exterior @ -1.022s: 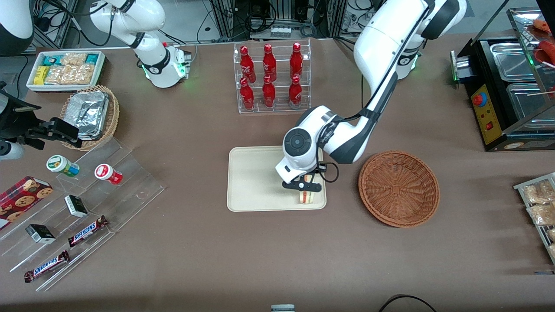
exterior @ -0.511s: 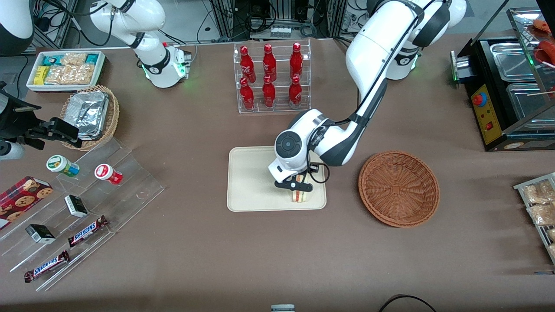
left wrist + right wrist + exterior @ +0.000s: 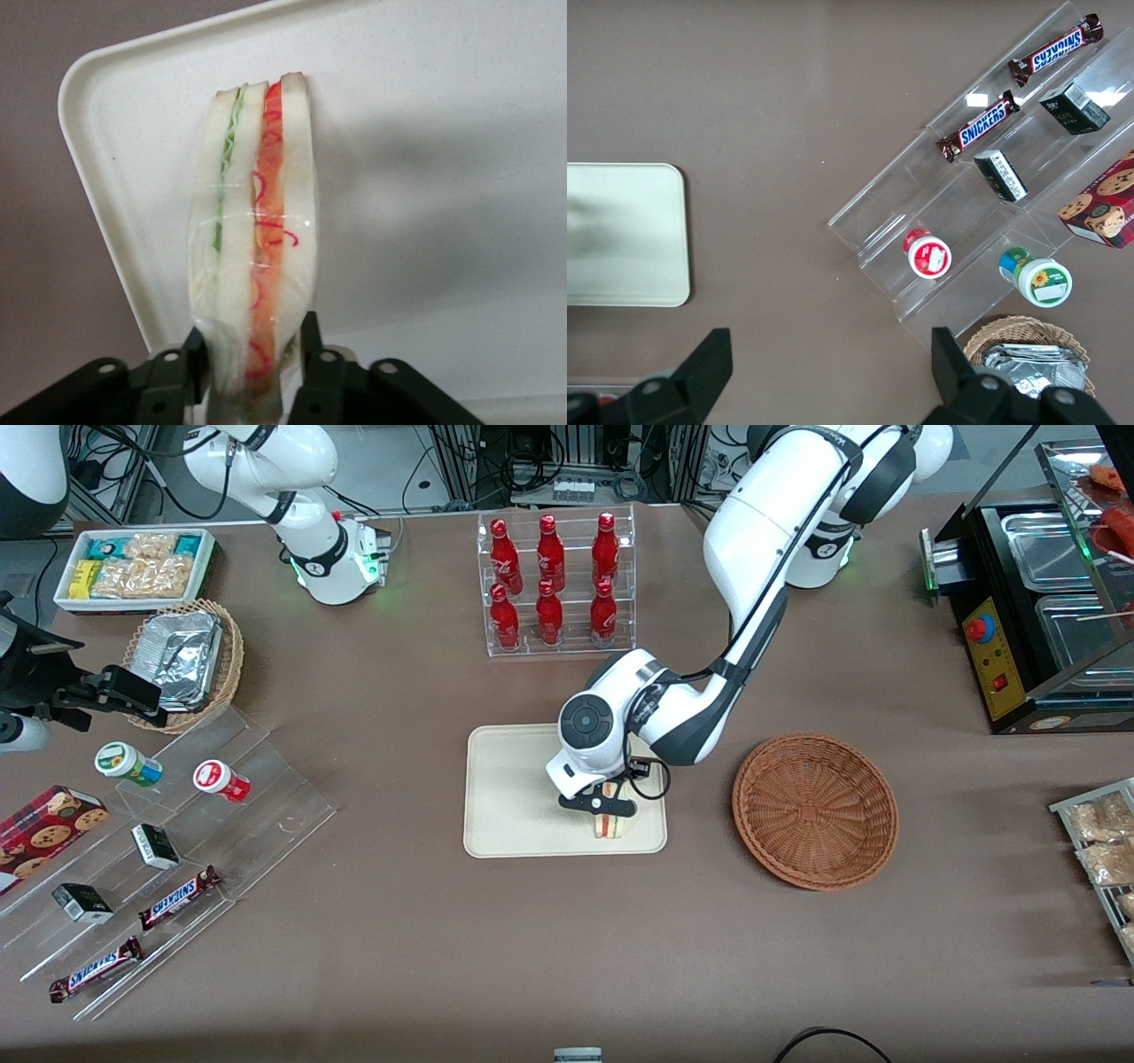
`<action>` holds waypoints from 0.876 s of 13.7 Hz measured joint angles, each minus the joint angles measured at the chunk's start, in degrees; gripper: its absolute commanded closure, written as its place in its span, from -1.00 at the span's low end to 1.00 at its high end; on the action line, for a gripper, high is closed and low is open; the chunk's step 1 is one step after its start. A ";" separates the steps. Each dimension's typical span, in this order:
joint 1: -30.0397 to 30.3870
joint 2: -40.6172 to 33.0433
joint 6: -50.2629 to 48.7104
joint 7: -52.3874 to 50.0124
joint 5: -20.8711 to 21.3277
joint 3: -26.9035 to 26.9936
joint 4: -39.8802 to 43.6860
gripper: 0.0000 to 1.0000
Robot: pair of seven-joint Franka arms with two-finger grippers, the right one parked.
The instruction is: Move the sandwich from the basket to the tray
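Observation:
The sandwich (image 3: 611, 825), a wrapped wedge of white bread with red and green layers (image 3: 257, 257), stands on edge on the cream tray (image 3: 514, 797), near the tray corner closest to the front camera and the basket. My gripper (image 3: 606, 808) is opening around the sandwich, its black fingers (image 3: 182, 367) beside both bread faces just above the tray (image 3: 425, 133). The reddish-brown wicker basket (image 3: 815, 810) sits empty beside the tray, toward the working arm's end of the table.
A clear rack of red bottles (image 3: 554, 584) stands farther from the front camera than the tray. An acrylic stepped display with snack bars and cups (image 3: 168, 841) lies toward the parked arm's end. A black warmer (image 3: 1036, 602) and a packet rack (image 3: 1103, 850) stand at the working arm's end.
The gripper has carried the sandwich a little farther over the tray, away from the basket, then nearly stopped. It is now opening around the sandwich.

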 measured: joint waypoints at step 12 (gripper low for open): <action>1.38 -2.56 -0.80 -2.84 0.02 1.13 2.40 -1.00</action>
